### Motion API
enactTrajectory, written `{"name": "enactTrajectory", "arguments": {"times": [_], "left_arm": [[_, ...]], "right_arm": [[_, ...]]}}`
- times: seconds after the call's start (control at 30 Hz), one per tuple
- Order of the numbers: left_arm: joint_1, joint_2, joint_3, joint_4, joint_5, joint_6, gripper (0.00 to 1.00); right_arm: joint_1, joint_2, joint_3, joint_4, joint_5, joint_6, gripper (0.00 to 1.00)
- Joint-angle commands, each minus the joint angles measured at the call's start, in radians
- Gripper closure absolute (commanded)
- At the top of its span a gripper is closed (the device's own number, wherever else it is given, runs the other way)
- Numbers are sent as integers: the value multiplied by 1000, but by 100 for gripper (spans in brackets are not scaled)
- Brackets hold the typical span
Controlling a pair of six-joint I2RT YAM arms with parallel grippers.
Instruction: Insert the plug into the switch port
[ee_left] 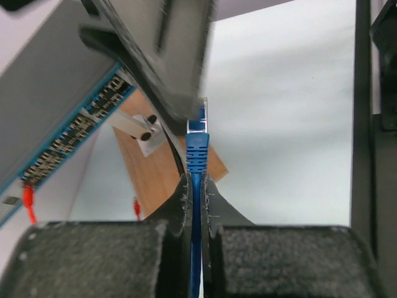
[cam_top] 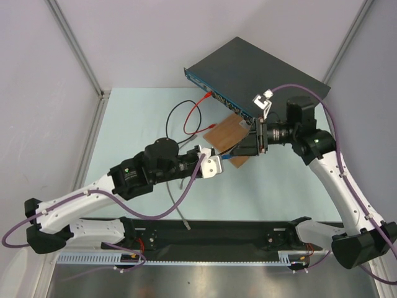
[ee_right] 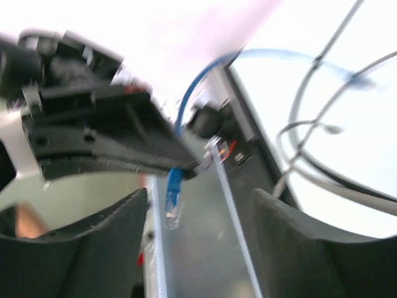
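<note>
Here left gripper [ee_left: 196,184] pinches plug [ee_left: 197,148]; switch [ee_left: 49,93] apart, up-left.

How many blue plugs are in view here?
2. One blue plug sticks out of the shut jaws of the left gripper, which pinch its cable, near the switch. The cable's far end is blurred and carries another.

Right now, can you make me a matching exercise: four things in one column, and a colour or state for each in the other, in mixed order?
Things:
1. left gripper
2. right gripper
3. switch
4. board

Colour or state:
a. open
b. brown
c. shut on the plug
d. black, with a blue front strip

Pairs: 1-c, 2-a, 3-d, 4-b
</note>
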Motion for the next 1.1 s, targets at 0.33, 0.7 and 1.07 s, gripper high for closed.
{"name": "enactTrajectory", "arguments": {"times": [0.33, 0.7, 1.07], "left_arm": [[-33, 247, 239, -148, -287, -530, 100], [-79, 413, 386, -191, -355, -668, 100], [-76, 612, 587, -245, -385, -695, 100]], "right_arm": [[-239, -142, 256, -69, 294, -194, 6], [-748, -158, 201, -319, 134, -157, 0], [-889, -97, 7, -216, 42, -42, 0]]}}
